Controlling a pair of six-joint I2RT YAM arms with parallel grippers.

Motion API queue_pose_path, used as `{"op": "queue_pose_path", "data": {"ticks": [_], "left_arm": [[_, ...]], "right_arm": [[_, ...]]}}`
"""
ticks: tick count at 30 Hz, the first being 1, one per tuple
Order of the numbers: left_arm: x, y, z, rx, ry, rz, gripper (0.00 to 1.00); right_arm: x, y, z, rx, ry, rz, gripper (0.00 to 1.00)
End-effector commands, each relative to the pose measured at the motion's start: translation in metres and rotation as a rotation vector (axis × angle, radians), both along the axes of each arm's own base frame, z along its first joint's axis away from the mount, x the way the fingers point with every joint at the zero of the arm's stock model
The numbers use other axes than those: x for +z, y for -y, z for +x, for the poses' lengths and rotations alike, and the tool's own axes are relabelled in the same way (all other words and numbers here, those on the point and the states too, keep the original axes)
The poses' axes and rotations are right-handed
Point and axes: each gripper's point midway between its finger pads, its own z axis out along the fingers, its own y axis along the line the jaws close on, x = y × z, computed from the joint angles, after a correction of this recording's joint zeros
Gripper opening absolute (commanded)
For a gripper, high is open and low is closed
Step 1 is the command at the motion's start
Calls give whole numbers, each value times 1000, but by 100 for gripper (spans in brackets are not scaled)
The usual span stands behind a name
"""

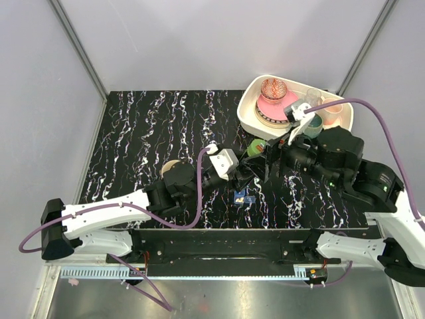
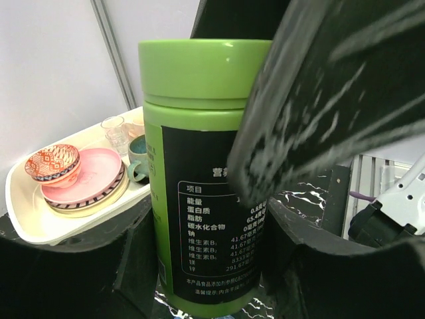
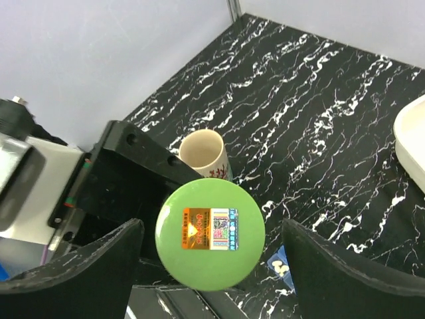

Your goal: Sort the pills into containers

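Top external shows pale grey walls (image 1: 199,40) enclosing a black, white-veined table (image 1: 153,126), with a cream tray (image 1: 247,116) of crockery at its far right. At mid-table the left gripper (image 2: 209,279) clamps an upright green bottle (image 2: 199,133), while the right gripper (image 3: 211,226) hangs wide open over its lid, holding nothing. Just nearer lies the small blue pill box (image 1: 244,197).
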Motion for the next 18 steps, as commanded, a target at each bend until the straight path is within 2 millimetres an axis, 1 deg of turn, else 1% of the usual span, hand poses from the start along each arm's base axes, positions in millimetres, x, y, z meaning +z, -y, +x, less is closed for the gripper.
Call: {"op": "queue_pose_path", "data": {"ticks": [1, 2, 4, 5, 7, 8, 9, 10, 11, 12, 13, 16, 17, 18], "left_arm": [[33, 0, -7, -33, 29, -88, 0], [31, 0, -7, -33, 27, -86, 0], [31, 0, -7, -31, 30, -86, 0], [31, 0, -6, -30, 28, -85, 0], [29, -1, -6, -25, 27, -82, 0], [28, 0, -5, -24, 26, -81, 0], [26, -1, -5, -22, 24, -80, 0], [25, -2, -4, -14, 21, -83, 1], [25, -3, -3, -7, 16, -85, 4], [20, -3, -2, -1, 8, -82, 10], [20, -6, 0, 17, -5, -89, 26], [8, -15, 5, 62, -50, -86, 51], [3, -18, 7, 77, -67, -76, 64], [-4, -26, 12, 122, -91, -73, 87]], "right_arm": [[-13, -5, -3, 29, -31, -29, 86], [-15, -6, -3, 32, -34, -35, 76], [-20, -8, -3, 37, -44, -49, 67], [-22, -8, -3, 39, -48, -53, 59], [-23, -9, -3, 45, -50, -56, 48], [-24, -10, -4, 50, -51, -59, 31], [-25, -11, -4, 51, -52, -60, 21], [-25, -11, -3, 50, -54, -63, 13], [-26, -12, -2, 50, -54, -66, 8], [-27, -12, 0, 40, -53, -69, 2], [-28, -12, 3, 27, -57, -74, 0], [-28, -6, 13, -38, -39, -82, 0], [-28, -5, 17, -55, -31, -83, 0], [-30, -2, 23, -88, -19, -97, 0]]}}
